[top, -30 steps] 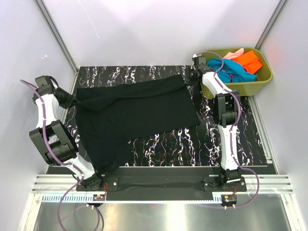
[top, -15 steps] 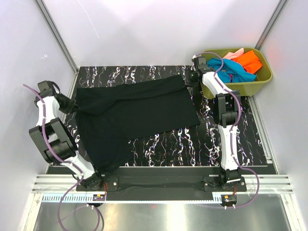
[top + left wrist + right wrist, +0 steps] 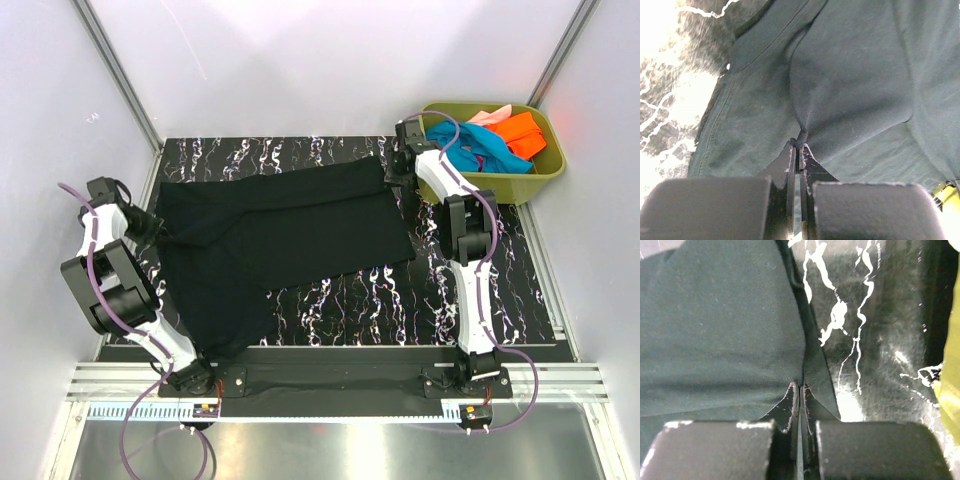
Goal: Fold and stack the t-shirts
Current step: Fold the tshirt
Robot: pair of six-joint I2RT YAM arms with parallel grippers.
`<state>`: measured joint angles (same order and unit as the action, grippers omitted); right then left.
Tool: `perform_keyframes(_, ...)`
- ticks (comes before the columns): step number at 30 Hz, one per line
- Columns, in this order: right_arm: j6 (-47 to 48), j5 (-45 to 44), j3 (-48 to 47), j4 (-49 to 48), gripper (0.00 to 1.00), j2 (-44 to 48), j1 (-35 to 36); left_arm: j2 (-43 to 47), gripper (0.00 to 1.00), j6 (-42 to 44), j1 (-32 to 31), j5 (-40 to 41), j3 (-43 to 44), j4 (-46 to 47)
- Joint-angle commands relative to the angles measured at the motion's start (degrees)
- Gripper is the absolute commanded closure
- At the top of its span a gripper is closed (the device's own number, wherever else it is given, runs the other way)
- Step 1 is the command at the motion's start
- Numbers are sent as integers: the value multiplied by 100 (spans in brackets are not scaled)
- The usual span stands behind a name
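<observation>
The marbled desk [image 3: 480,290] carries the black t-shirt [image 3: 280,235], spread out. Just right of the shirt's far corner stands an olive tub [image 3: 545,166] holding the teal t-shirt [image 3: 480,150], orange t-shirt [image 3: 520,132] and pink t-shirt [image 3: 490,115]. The left gripper [image 3: 799,146] is closed, pinching the shirt's left edge. The right gripper [image 3: 800,386] is closed, pinching its far right corner.

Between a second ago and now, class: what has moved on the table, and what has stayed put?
The left gripper, shut on the black shirt's left edge, has drifted toward the table's near edge, dragging that bit of cloth along. Nothing was taken up or let go. The right gripper keeps pinching the shirt's far right corner, hardly moving; the rest of the shirt lies as before.
</observation>
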<state>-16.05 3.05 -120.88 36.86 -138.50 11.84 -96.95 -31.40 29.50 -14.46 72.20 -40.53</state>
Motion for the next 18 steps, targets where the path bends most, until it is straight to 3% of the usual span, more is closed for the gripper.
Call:
perform_keyframes(1, 164, -559, -199, 154, 100, 245, 161, -9, 100, 64, 47, 171, -101, 89)
perform_keyframes(18, 322, -1070, -138, 278, 98, 174, 240, 606, 100, -121, 39, 251, -708, 353)
